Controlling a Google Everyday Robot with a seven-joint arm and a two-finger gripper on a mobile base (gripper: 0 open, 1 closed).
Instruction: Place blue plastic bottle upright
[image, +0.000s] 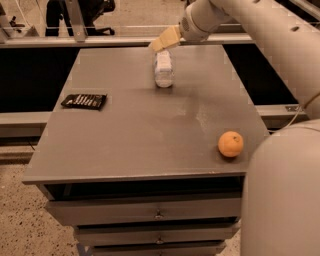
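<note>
The blue plastic bottle (163, 70) lies on its side near the far edge of the grey table (145, 130), its long axis pointing away from me. It is clear and ribbed with a pale label. My gripper (163, 41) hangs just above and behind the bottle's far end, reaching in from the upper right on the white arm (260, 30). It holds nothing that I can see.
An orange (230, 144) sits near the table's right front edge. A dark snack packet (84, 101) lies at the left. The table is a drawer cabinet with handles (159, 215) on the front. A railing runs behind the far edge.
</note>
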